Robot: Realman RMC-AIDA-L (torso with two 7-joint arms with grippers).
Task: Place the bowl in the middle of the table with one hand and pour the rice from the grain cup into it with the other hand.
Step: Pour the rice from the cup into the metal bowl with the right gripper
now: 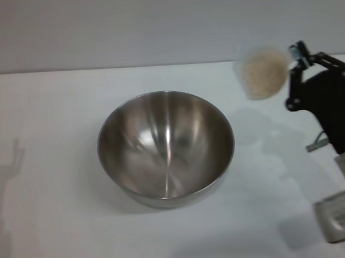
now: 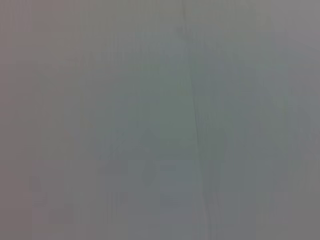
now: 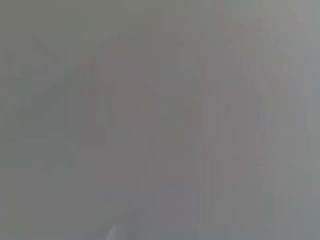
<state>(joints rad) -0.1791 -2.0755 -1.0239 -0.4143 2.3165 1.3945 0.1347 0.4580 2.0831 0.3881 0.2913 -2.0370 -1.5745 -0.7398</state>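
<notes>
One large shiny stainless-steel bowl (image 1: 166,147) sits upright mid white table (image 1: 47,110), nothing inside. Right gripper (image 1: 292,60), raised off to the bowl's right, clamps small translucent plastic grain cup (image 1: 263,69) tilted, full of beige rice (image 1: 263,74). Left gripper unseen.

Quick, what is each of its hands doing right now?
Right gripper: closed on the grain cup, full of rice, held up beside the bowl.
Left gripper: not in view.

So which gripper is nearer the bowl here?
Right. The right gripper holds the grain cup up beyond the bowl's right rim; the left gripper is out of view.
</notes>
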